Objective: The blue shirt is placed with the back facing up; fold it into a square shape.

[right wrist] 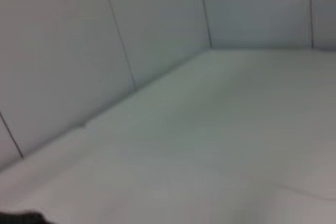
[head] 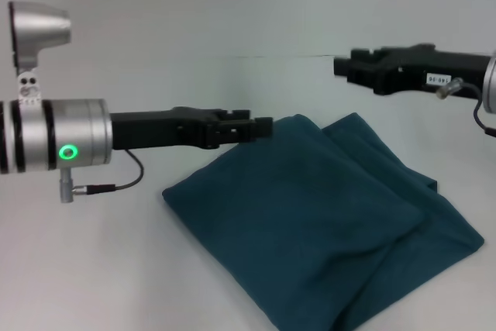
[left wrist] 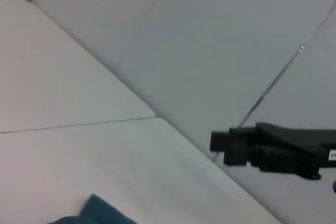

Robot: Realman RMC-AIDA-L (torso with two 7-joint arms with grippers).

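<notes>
The blue shirt lies on the white table, folded into a rough four-sided bundle with layered edges along its right side. My left gripper reaches in from the left and hovers at the shirt's far left corner, holding no cloth. Up at the right, my right gripper hangs well above the table, apart from the shirt and pointing left. The left wrist view catches only a corner of the shirt and, farther off, the right gripper. Nothing but bare table, wall and a small dark shape at the bottom-left corner appears in the right wrist view.
The white table runs on behind the shirt, crossed by a thin seam. The left arm's silver wrist with a green light and a trailing cable sits at the left edge. Bare table lies left of the shirt.
</notes>
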